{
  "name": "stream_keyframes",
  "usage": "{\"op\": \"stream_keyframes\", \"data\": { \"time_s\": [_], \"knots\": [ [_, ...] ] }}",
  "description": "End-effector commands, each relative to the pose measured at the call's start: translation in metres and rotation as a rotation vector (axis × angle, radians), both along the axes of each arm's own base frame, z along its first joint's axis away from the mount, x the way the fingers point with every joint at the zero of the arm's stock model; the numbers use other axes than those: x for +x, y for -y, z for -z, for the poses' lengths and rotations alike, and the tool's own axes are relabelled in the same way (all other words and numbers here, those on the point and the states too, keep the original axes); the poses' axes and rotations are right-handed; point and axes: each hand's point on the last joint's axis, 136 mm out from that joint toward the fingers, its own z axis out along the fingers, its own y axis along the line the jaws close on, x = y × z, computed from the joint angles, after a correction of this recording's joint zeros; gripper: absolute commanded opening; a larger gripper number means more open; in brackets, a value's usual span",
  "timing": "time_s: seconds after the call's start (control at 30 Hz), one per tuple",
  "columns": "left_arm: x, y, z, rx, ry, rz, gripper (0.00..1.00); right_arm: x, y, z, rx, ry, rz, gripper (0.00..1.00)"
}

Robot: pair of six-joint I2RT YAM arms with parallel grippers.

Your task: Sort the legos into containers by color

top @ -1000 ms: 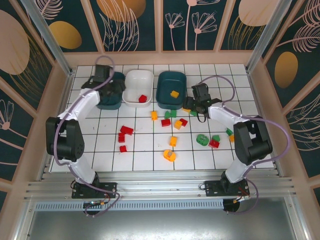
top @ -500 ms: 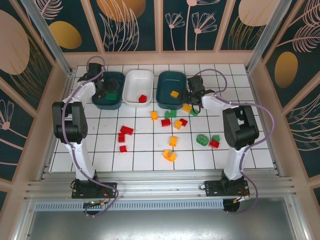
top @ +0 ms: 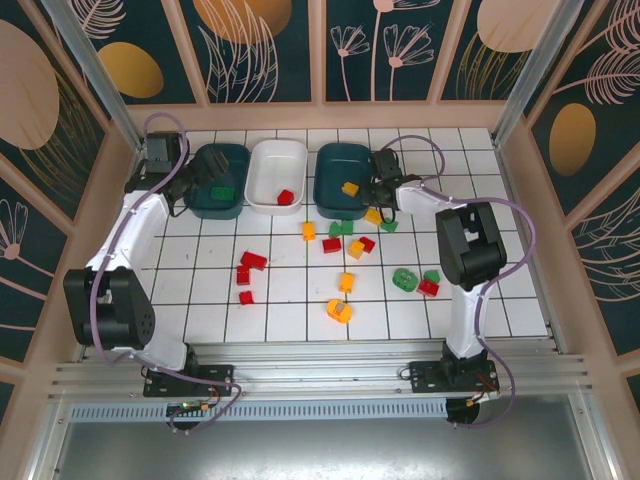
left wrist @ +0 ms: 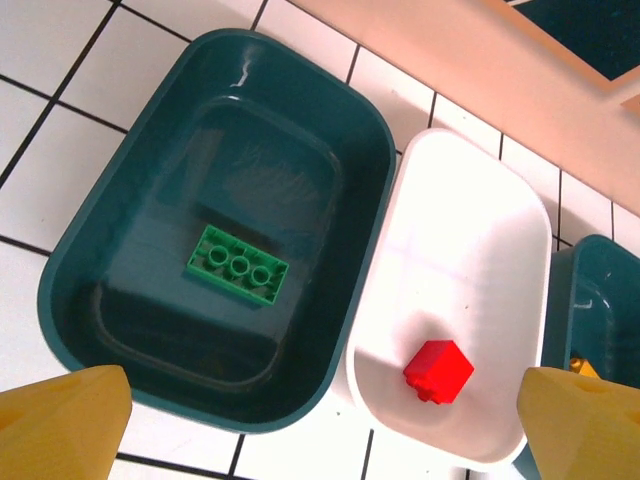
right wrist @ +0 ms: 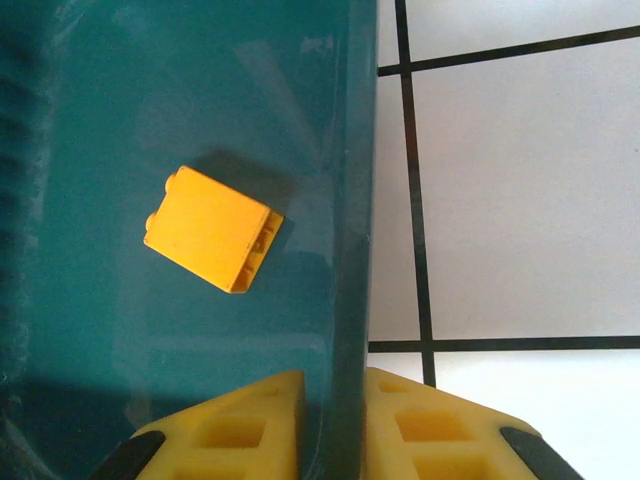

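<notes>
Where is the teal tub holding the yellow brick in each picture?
Top view: the teal tub, rightmost of three along the back.
Left wrist: a sliver at the right edge, beside the white tub.
Right wrist: the left half of the picture.
Shared landmark: the black-lined white tiles.

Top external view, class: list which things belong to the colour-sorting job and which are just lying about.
Belongs to the job: left dark teal plastic tub, white plastic tub, right dark teal plastic tub; flat green brick, red brick and yellow brick inside them; loose red, green and yellow-orange plastic bricks on the tiles.
Just there: white tiled tabletop, aluminium frame rail, patterned wall panels.
</notes>
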Motion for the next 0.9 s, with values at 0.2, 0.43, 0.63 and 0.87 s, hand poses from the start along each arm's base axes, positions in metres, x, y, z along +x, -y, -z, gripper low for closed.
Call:
{"op": "stream_keyframes", "data": {
  "time_s": [0.2,0.43,0.63,0.87],
  "knots": [
    [-0.013,0.002,0.005,0.000,0.012,0.014,0.98,0.004,-0.025,-0.002,-0.045,0.020,-0.043,0.17],
    [-0.020,0.007,0.001,-0.024,0.023,0.035,0.98,0.000,-0.032,-0.010,-0.005,0.002,-0.035,0.37],
    [-0.030,0.026,-0.018,-0.143,0.093,0.085,0.98,-0.009,-0.030,-0.068,0.071,0.086,-0.026,0.60],
    [-0.078,0.039,0.004,-0.363,0.195,0.041,0.99,-0.060,-0.029,-0.083,0.031,0.095,-0.014,0.61]
  ]
}}
